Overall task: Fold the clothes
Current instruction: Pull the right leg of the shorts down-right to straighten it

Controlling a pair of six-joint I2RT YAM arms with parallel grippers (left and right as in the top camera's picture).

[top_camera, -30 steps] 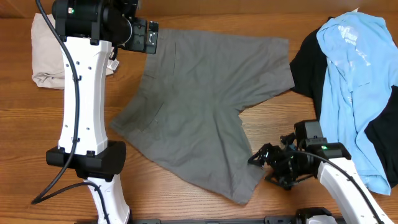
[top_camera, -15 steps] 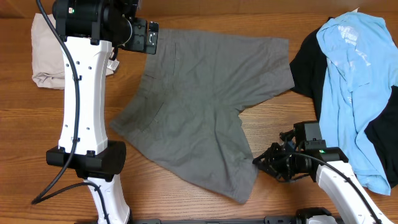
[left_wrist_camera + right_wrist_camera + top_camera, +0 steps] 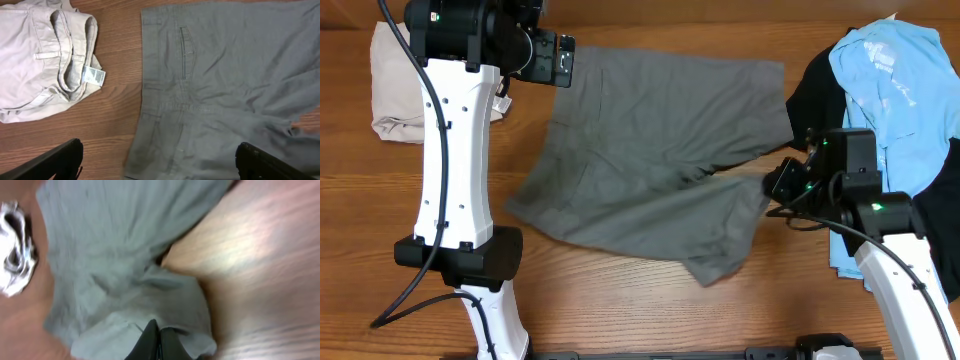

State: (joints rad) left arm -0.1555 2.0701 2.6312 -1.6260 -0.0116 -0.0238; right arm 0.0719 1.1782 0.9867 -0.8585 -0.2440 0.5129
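Grey shorts (image 3: 660,130) lie spread over the middle of the table, waistband at the left. My right gripper (image 3: 775,188) is shut on the hem of the near leg, which is lifted and drawn toward the other leg. In the right wrist view the fingers (image 3: 157,330) are pinched together on that grey cloth (image 3: 115,255). My left gripper (image 3: 552,58) hovers open above the waistband corner. Its two fingertips (image 3: 55,162) stand wide apart over the shorts (image 3: 225,75), holding nothing.
Folded beige trousers (image 3: 395,85) lie at the far left (image 3: 40,55). A light blue shirt (image 3: 895,100) lies on a black garment (image 3: 815,110) in a pile at the right edge. The left arm's white column (image 3: 455,180) stands at the front left.
My right gripper closed on the near leg's hem, then carried it up and away from the front edge, toward the right. The leg now hangs raised from my right gripper. The left arm stayed still.
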